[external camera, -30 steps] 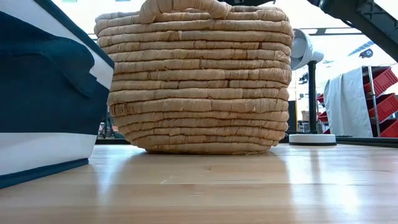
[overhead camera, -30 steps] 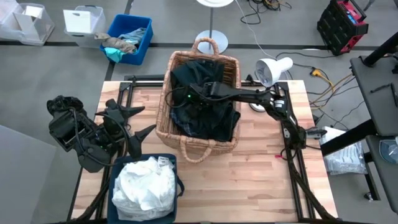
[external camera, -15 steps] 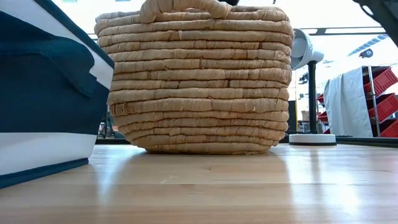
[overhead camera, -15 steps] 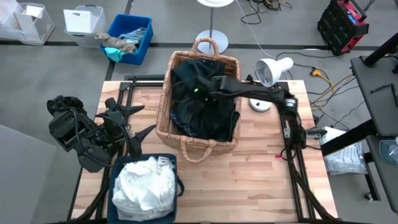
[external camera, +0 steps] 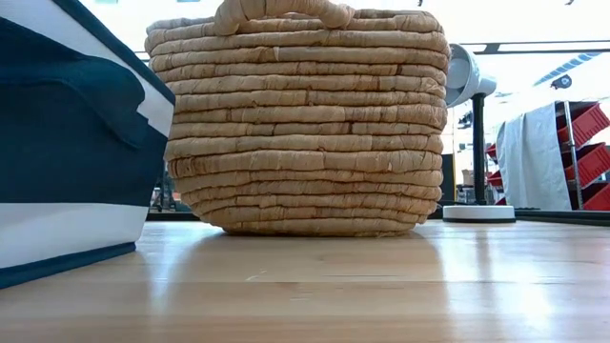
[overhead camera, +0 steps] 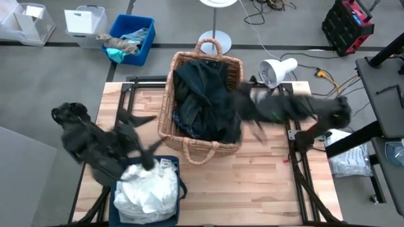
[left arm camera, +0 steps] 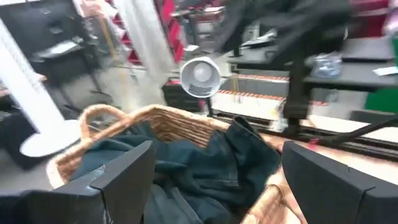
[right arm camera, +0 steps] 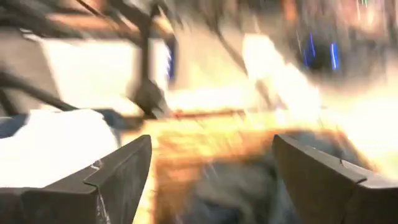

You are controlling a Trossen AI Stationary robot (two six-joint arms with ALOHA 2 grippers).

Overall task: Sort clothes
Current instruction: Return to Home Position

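Wooden surface (overhead camera: 252, 183) carries a wicker basket (external camera: 305, 133) at its far centre, filled with dark clothes (overhead camera: 202, 101), and a blue organizer (external camera: 67, 143) at its near left corner, filled with white clothes (overhead camera: 148, 189). Left arm (overhead camera: 82, 135) stands at the left edge, the left tool (left arm camera: 216, 148) just far of the organizer, fingers spread wide with nothing between them. Right arm (overhead camera: 303, 108) extends in from the right edge, the right tool (right arm camera: 212, 144) just right of the basket over bare wood, fingers likewise spread wide and empty; a white lamp (overhead camera: 278, 68) stands at the far right corner.
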